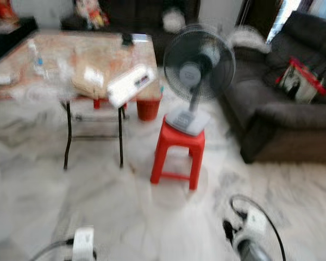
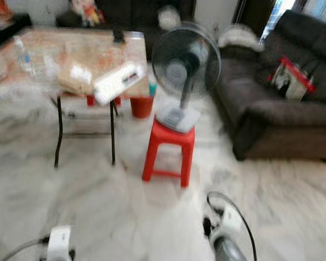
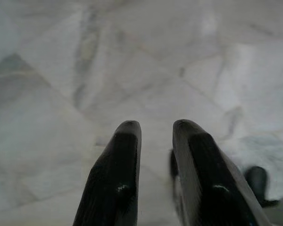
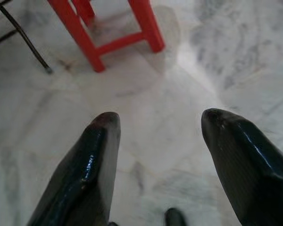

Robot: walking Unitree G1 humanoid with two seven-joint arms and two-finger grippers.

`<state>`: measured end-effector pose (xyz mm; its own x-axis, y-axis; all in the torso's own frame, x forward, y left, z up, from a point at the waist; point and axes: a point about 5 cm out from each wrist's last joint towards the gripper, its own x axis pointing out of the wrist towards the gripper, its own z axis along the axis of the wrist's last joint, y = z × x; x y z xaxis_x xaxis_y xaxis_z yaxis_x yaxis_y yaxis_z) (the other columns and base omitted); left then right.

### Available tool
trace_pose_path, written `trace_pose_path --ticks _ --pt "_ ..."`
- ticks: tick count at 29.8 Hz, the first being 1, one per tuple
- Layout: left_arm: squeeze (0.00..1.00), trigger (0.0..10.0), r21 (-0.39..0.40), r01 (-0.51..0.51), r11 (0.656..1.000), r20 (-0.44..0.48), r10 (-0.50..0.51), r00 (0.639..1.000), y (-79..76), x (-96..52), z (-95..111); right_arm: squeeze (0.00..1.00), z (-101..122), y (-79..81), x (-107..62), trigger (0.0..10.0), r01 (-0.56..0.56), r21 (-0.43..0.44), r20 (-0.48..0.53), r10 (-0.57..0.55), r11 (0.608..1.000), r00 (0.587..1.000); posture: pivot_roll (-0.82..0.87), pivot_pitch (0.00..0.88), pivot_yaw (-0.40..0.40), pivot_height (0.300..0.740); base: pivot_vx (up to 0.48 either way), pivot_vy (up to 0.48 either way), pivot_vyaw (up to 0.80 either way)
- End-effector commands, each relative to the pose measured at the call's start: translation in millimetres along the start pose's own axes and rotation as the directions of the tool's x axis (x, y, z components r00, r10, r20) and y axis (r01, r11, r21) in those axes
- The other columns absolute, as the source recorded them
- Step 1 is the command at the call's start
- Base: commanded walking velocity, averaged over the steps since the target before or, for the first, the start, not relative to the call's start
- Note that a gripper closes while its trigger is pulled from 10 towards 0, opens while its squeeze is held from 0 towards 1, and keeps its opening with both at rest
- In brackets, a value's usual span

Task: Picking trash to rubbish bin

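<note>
The left gripper (image 3: pixel 151 129) is hanging narrowly parted and empty over veined marble floor (image 3: pixel 146 56). The right gripper (image 4: pixel 158 117) is gaping wide, empty, near a red plastic stool (image 4: pixel 108 28).

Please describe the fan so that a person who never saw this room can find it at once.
Look between the folding table on the left and the dark sofa on the right. There a red plastic stool stands on the pale marble floor, and the fan sits on top of it, the only round, dark, caged thing there.
</note>
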<state>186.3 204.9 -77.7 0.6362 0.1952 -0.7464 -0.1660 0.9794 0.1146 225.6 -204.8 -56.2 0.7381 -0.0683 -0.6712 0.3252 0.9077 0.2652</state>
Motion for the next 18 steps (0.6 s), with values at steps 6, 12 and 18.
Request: trace_pose_path --ticks 6,12,18 --pt "0.0 10.0 0.021 0.021 1.0 0.02 -0.021 1.0 -11.5 1.3 7.4 0.0 5.8 -6.7 -0.3 10.0 0.014 -0.019 0.015 -0.014 1.0 1.0 -0.18 0.0 -0.06 0.74 0.0 0.261 0.0" --pt "0.0 10.0 -0.029 0.024 0.999 0.242 -0.016 0.97 -19.9 6.0 61.9 0.0 47.4 20.9 8.3 10.0 -0.081 -0.13 0.155 0.101 0.988 0.983 -0.18 0.0 -0.057 0.74 0.0 0.0 0.0" --pt "0.0 10.0 -0.063 0.008 0.998 0.533 0.027 0.846 -23.6 -0.9 148.7 0.0 111.1 64.9 9.9 10.0 -0.17 -0.22 0.357 0.242 0.961 0.902 -0.17 0.0 -0.054 0.74 0.0 0.0 0.0"
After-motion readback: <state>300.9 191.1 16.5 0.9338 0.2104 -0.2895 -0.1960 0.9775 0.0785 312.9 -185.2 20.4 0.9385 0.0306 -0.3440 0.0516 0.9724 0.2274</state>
